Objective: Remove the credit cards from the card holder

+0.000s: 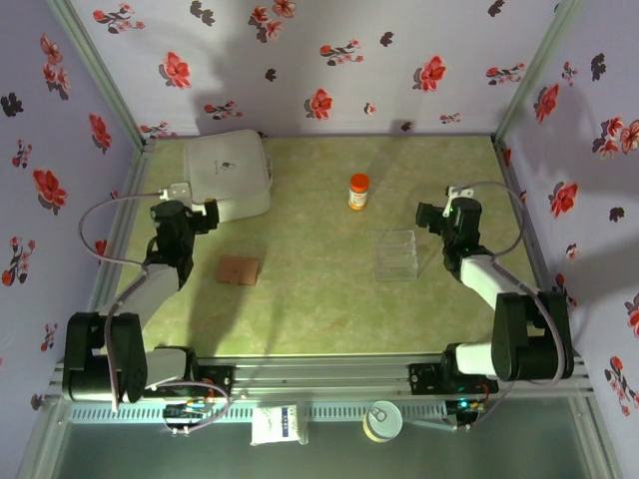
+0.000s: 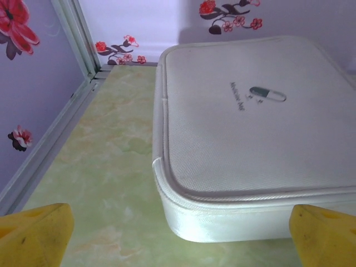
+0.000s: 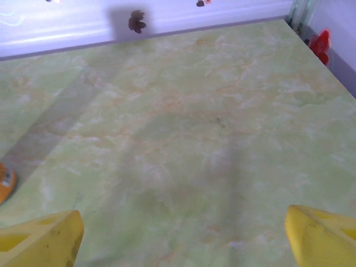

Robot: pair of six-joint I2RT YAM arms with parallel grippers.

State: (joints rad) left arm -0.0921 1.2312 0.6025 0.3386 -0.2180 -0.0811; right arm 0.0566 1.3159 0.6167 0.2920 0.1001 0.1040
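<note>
The card holder [image 1: 239,269] lies closed on the green table, a small brown flat rectangle left of centre. The credit cards are out of view. My left gripper [image 1: 208,211] hovers behind the holder, at the near edge of a white container. In the left wrist view the left gripper [image 2: 181,242] is open, its yellow fingertips [image 2: 36,233] wide apart with nothing between them. My right gripper [image 1: 429,216] is over the right half of the table. The right gripper [image 3: 183,239] is open above bare tabletop.
A large white square container [image 1: 228,172] sits at the back left, and its front corner [image 2: 183,217] is just ahead of the left fingers. An orange-capped bottle [image 1: 358,191] stands mid-back. A clear plastic box [image 1: 397,254] lies near the right arm. Flowered walls enclose the table.
</note>
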